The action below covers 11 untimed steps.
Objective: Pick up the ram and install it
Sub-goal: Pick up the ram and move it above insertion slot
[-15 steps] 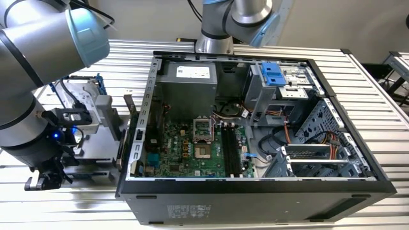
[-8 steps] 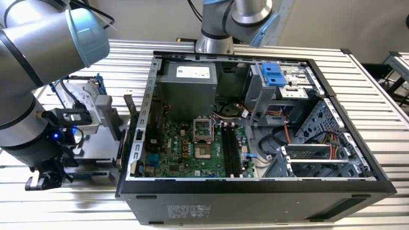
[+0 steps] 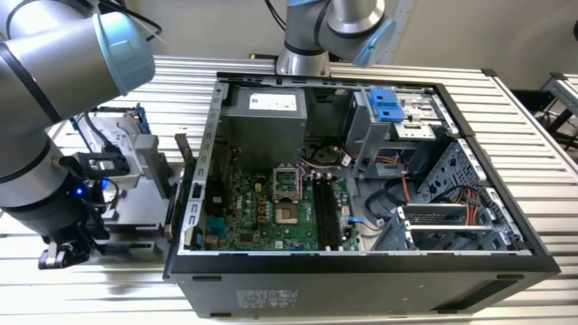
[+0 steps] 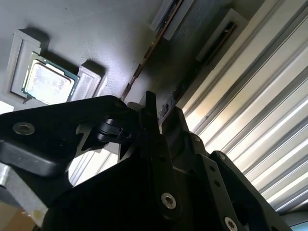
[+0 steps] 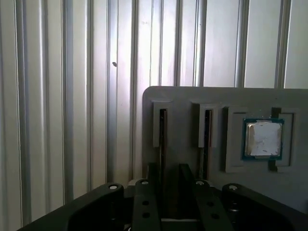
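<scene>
In the exterior view, the arm [image 3: 54, 68] bends steeply down at the view's left, its wrist lowered over a grey holder [image 3: 135, 203] on the slatted counter [image 3: 542, 135] beside the open computer case [image 3: 361, 264]. In both wrist views the end effector [image 5: 168, 169] [image 4: 161, 114] points down at the holder [image 5: 183, 101]. It is unclenched, with fingers [image 5: 153, 175] straddling the ram [image 5: 162, 137] [image 4: 147, 57], which stands on edge in its slot. A second stick [image 5: 207, 137] sits in the neighbouring slot, and the processor chip [image 5: 263, 139] lies beyond.
</scene>
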Available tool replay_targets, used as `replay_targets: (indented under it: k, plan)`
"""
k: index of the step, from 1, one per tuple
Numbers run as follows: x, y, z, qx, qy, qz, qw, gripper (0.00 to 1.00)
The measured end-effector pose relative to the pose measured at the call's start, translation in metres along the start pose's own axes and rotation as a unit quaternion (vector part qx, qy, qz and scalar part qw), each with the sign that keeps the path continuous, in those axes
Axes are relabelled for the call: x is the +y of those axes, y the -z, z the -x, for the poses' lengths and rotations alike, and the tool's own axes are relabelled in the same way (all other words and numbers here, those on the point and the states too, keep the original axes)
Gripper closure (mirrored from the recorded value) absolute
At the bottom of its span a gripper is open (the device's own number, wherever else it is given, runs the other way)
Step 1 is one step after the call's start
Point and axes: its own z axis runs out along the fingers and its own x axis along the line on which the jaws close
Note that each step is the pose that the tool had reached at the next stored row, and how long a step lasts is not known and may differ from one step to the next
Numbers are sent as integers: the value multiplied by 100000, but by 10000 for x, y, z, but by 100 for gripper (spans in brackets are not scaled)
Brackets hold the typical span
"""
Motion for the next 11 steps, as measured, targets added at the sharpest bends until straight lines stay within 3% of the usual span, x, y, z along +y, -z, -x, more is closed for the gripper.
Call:
replay_targets:
  k: [11]
  plan:
    - [5,1,-5,494,45,33,99999,0]
